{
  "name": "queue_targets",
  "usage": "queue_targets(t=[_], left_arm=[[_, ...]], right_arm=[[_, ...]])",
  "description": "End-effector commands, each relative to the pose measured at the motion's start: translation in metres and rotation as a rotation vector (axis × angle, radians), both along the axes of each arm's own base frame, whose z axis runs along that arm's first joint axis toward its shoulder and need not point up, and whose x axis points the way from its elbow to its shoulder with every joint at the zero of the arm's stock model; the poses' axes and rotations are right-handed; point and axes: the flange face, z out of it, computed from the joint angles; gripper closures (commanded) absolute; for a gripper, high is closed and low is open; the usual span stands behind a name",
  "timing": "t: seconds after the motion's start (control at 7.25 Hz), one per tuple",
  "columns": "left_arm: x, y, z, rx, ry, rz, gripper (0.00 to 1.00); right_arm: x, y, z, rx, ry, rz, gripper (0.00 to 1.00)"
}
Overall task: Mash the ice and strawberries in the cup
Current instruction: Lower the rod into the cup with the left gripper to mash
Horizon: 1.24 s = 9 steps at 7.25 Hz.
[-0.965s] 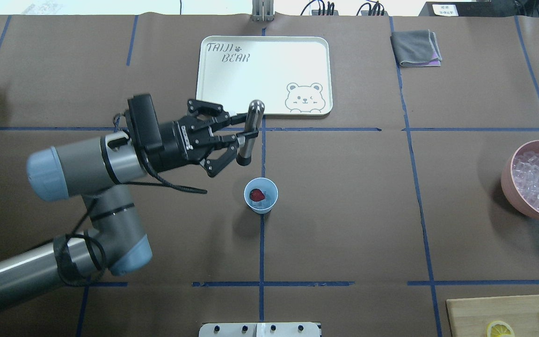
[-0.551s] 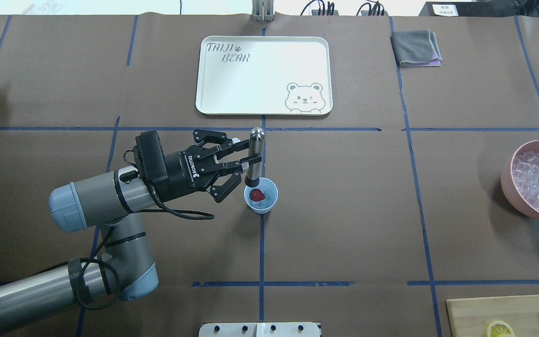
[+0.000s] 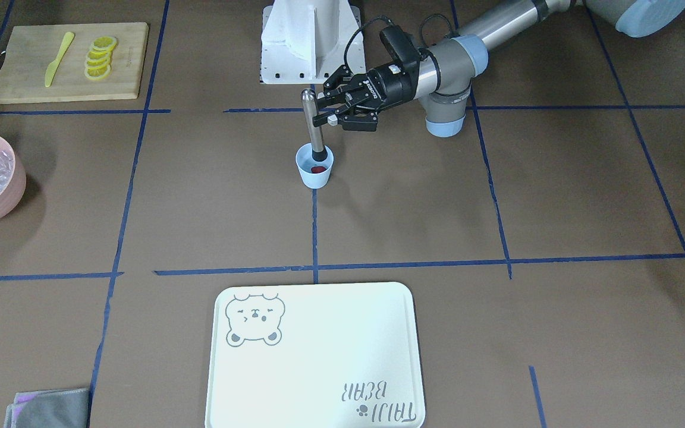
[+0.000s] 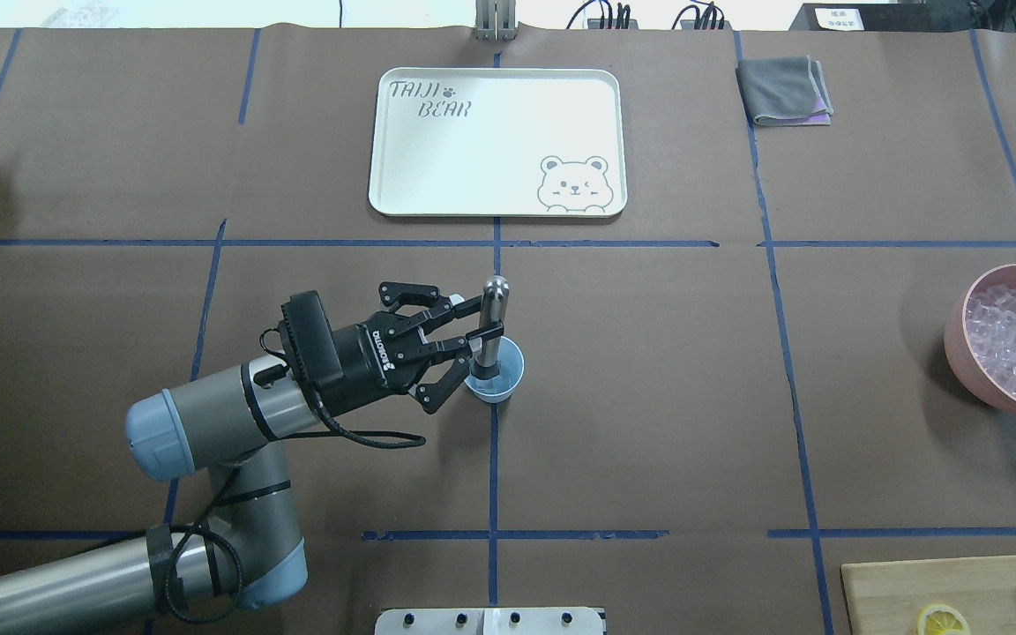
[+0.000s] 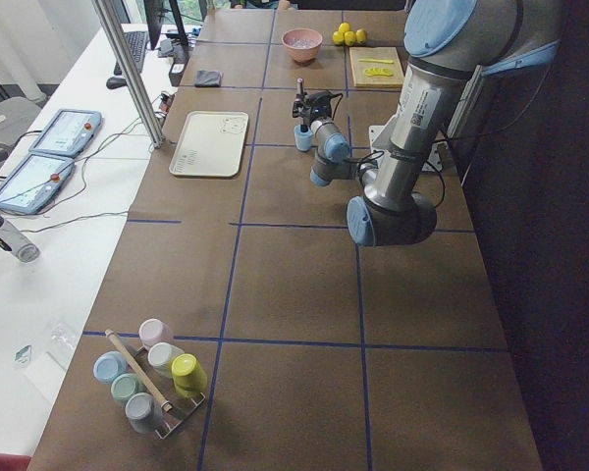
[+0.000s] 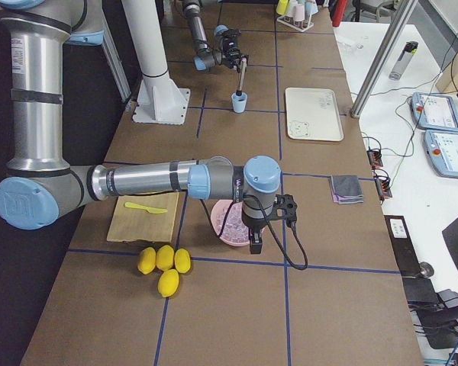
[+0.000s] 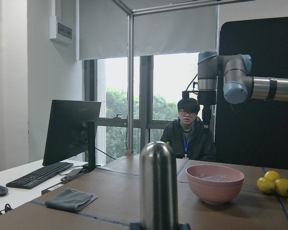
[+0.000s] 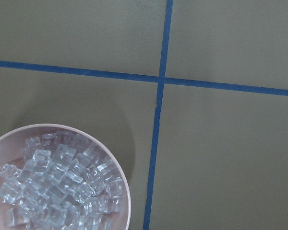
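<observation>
Left pincer point(image 4: 475, 323) clamps a steel masher point(image 4: 495, 304) standing in the cup point(image 4: 515, 369).

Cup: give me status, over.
Left gripper shut on muddler, tip inside cup by strawberry. Right gripper hangs by bowl, state unclear. Nothing blocking cup.

— Where is the cup point(image 3: 315, 178)?
— Upright on the desk, on a blue tape line. It is small, pale blue, tapered, with no handle. A steel muddler point(image 3: 313, 128) stands in its mouth.
— The strawberry point(image 3: 317, 169)?
— A red speck low inside, against the muddler's tip.
— And the ice point(image 4: 1015, 339)?
— Clear cubes heaped in the pink bowl point(image 4: 956, 344), well apart from the cup.
</observation>
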Motion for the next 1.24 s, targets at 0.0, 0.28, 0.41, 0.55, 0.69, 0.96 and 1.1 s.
queue_targets(t=[0.0, 0.28, 0.41, 0.55, 0.69, 0.96, 1.1], left_arm=[[0.013, 0.009, 0.006, -0.015, -0.013, 0.001, 1.0], [0.018, 0.007, 0.013, -0.022, -0.033, -0.017, 1.0], [0.026, 0.009, 0.022, -0.03, -0.055, -0.015, 1.0], [0.027, 0.009, 0.018, -0.026, -0.05, -0.017, 1.0], [0.027, 0.009, 0.011, -0.022, -0.039, -0.016, 1.0], [0.011, 0.007, -0.012, -0.009, 0.01, -0.025, 1.0], [-0.01, -0.009, -0.027, -0.006, 0.043, -0.051, 1.0]], right_arm=[[0.0, 0.0, 0.0, 0.0, 0.0, 0.001, 0.0], [0.0, 0.0, 0.0, 0.0, 0.0, 0.001, 0.0], [0.0, 0.0, 0.0, 0.0, 0.0, 0.001, 0.0], [0.0, 0.0, 0.001, -0.001, 0.0, 0.0, 0.0], [0.001, 0.0, 0.0, 0.001, 0.0, 0.001, 0.0], [0.0, 0.0, 0.001, -0.002, 0.0, 0.001, 0.0], [0.0, -0.001, -0.001, 0.001, 0.0, 0.001, 0.0]])
